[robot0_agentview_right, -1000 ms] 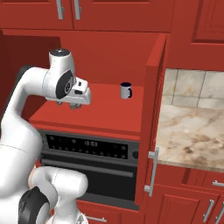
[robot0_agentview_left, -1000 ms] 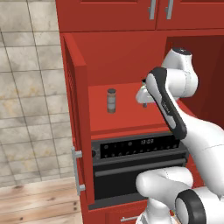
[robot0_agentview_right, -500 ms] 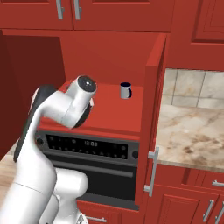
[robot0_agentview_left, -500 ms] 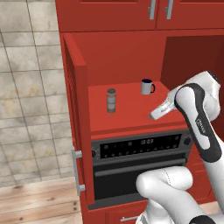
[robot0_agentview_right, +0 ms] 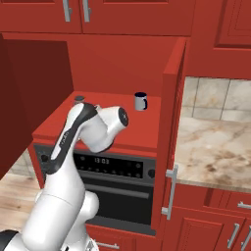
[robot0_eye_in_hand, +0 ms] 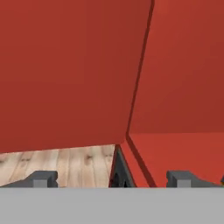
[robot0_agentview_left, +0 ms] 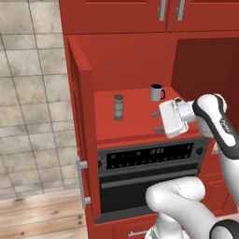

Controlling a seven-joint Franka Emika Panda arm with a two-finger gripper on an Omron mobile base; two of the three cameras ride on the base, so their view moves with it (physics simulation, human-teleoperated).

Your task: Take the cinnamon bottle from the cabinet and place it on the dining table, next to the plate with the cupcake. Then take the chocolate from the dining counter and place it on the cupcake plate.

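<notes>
Your gripper (robot0_agentview_left: 158,122) hangs at the front edge of the cabinet (robot0_agentview_left: 135,60) shelf with its jaws spread wide and nothing between them, pointing leftward across the opening. The cinnamon bottle (robot0_agentview_left: 118,107) stands upright on that shelf, well to the left of the hand and apart from it, nearer the open left door (robot0_agentview_left: 80,121). The main risk, as I judge it, is the approach: if you sweep sideways at this height, one finger may strike the jar before the other gets round it and tip it, or push it toward the door and off the shelf's front lip. The hand view looks along the door panel and shelf corner down to the wooden floor (robot0_eye_in_hand: 61,164), so you cannot aim by it yet; turn the hand toward the jar first. Mind the white mug (robot0_agentview_left: 157,92) standing at the back of the shelf, just behind the wrist: a wide elbow swing could clip it. The oven (robot0_agentview_left: 149,158) below the shelf and the right door (robot0_agentview_right: 169,127) beside the marble counter (robot0_agentview_right: 215,152) narrow your room to manoeuvre.
</notes>
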